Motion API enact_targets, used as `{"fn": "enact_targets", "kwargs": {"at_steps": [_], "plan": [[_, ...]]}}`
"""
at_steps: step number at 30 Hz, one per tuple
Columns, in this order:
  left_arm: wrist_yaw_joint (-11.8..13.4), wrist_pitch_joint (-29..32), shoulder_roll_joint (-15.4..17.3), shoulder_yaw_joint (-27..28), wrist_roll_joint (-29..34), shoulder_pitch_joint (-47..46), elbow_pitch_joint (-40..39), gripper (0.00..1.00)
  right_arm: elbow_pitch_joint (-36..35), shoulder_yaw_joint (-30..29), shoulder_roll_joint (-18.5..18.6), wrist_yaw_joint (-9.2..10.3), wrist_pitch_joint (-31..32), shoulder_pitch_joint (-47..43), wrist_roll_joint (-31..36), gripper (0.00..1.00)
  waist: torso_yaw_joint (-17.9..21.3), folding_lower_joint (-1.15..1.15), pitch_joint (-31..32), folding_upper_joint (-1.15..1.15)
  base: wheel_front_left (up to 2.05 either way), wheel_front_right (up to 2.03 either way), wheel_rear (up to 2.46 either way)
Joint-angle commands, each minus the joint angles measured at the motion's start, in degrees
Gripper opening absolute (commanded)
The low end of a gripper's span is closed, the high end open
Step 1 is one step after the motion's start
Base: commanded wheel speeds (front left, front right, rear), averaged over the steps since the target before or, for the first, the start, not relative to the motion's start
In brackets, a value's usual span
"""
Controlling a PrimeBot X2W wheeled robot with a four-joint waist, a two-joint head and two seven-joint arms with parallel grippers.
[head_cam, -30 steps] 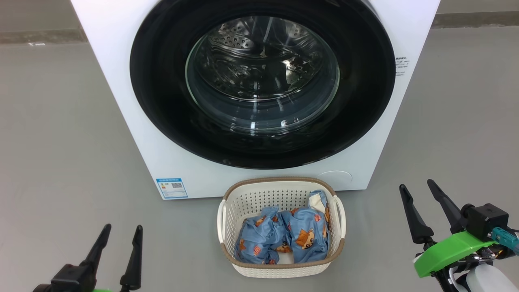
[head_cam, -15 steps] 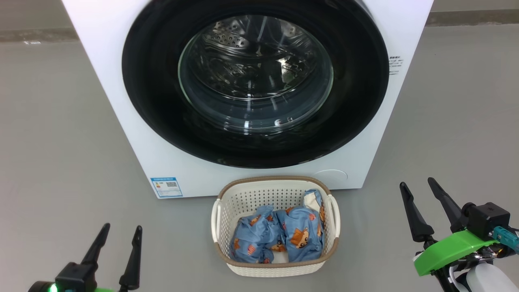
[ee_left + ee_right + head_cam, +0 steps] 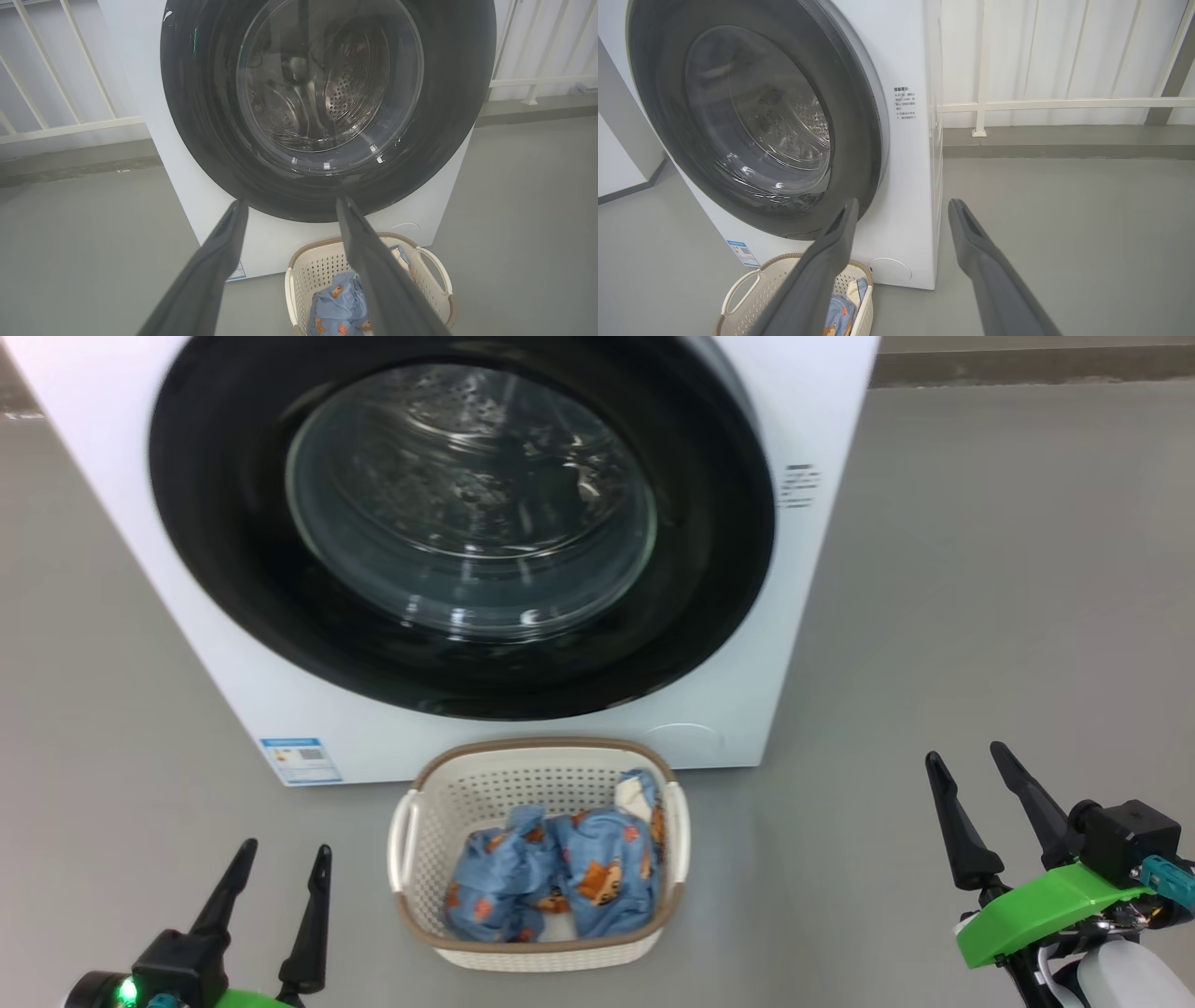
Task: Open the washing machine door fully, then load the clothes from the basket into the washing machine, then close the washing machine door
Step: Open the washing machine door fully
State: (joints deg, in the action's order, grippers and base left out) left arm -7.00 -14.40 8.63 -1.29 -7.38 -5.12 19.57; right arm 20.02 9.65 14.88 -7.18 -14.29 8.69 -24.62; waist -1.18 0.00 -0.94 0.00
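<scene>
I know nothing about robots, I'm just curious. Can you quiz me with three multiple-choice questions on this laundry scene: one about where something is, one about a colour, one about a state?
1. Where does the basket stand?
A. On the floor, in front of the washing machine
B. On top of it
C. Held up in a pincer

2. What colour is the wide rim of the washing machine door?
A. Red
B. Black
C. Yellow

3. What state is that door in?
A. Swung wide open
B. Taken off
C. Shut

Answers:
1 A: it sits on the grey floor just below the door, with the clothes inside.
2 B: the glossy ring is black.
3 C: it lies flat against the machine's white front.
</scene>
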Motion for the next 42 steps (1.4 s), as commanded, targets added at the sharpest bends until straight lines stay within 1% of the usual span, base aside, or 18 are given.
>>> {"fn": "enact_targets", "kwargs": {"at_steps": [1,8,11,16,22,29,30,31,33,34,38,41,42], "plan": [[0.23,-0.60,0.88,1.79,0.66,-2.73,-1.48,1.00,-1.29,0.81,0.88,-0.31,-0.71,1.82,0.40,1.00,-0.01,0.00,0.00,0.00,1.23,1.23,-2.46],[0.15,-0.60,0.70,2.07,0.80,-3.03,-1.61,1.00,-1.32,0.94,0.84,-0.31,-0.71,2.27,0.35,1.00,0.20,0.00,-0.30,0.00,1.23,1.23,-2.46],[-0.05,-0.60,-0.41,2.61,-1.48,-3.23,-2.30,1.00,-1.39,0.88,0.83,-0.31,-0.71,2.34,0.34,1.00,0.29,0.00,-0.35,0.00,1.22,1.22,-2.43],[-0.26,-0.60,-0.09,2.47,-2.30,-3.08,-2.14,1.00,-1.24,0.69,0.82,-0.31,-0.71,2.32,0.30,1.00,0.38,0.00,-0.22,0.00,0.95,0.95,-1.91],[-0.36,-0.60,0.12,1.94,-2.47,-3.11,-1.84,1.00,-1.00,0.65,0.72,-0.31,-0.71,2.30,0.14,1.00,0.24,0.00,-0.20,0.00,0.52,0.52,-1.04],[-0.41,-0.60,-0.25,1.73,-2.49,-2.91,-1.68,1.00,-0.41,1.49,0.71,-0.31,-0.71,3.32,-0.31,1.00,-0.34,0.00,-0.49,0.00,0.07,0.07,-0.15],[-0.42,-0.60,-0.37,1.75,-2.53,-2.83,-1.62,1.00,-0.31,1.76,0.66,-0.31,-0.71,3.63,-0.71,0.89,-0.43,0.00,-0.50,0.00,0.00,0.00,0.00],[-0.42,-0.60,-0.49,1.78,-2.60,-2.74,-1.56,1.00,-0.19,2.09,0.63,-0.31,-0.71,4.02,-1.25,0.44,-0.52,0.00,-0.52,0.00,0.00,0.00,0.00],[-0.43,-0.60,-0.71,1.81,-2.66,-2.51,-1.56,1.00,-0.09,2.35,0.39,-0.31,-0.71,5.18,-2.65,0.05,-0.69,0.00,-0.60,0.00,0.00,0.00,0.00],[-0.43,-0.60,-0.85,1.82,-2.69,-2.40,-1.57,1.00,-0.07,2.43,0.17,-0.31,-0.71,5.88,-3.57,0.00,-0.78,0.00,-0.66,0.00,0.00,0.00,0.00],[-0.44,-0.60,-1.58,1.58,-2.79,-2.07,-1.52,1.00,0.04,3.31,-0.95,-0.31,-0.71,9.66,-9.83,0.00,-1.34,0.00,-1.05,0.00,0.00,0.00,0.00],[-0.45,-0.60,-2.08,1.16,-2.89,-2.39,-1.58,1.00,-1.78,4.18,-2.12,-0.31,-0.71,13.45,-19.39,0.00,-2.07,0.00,-1.90,0.00,0.00,0.00,0.00],[-0.46,-0.60,-2.25,1.00,-2.92,-2.55,-1.69,1.00,-2.79,4.72,-1.90,-0.31,-0.71,14.85,-22.39,0.00,-2.34,0.00,-2.31,0.00,0.00,0.00,0.00]]}}
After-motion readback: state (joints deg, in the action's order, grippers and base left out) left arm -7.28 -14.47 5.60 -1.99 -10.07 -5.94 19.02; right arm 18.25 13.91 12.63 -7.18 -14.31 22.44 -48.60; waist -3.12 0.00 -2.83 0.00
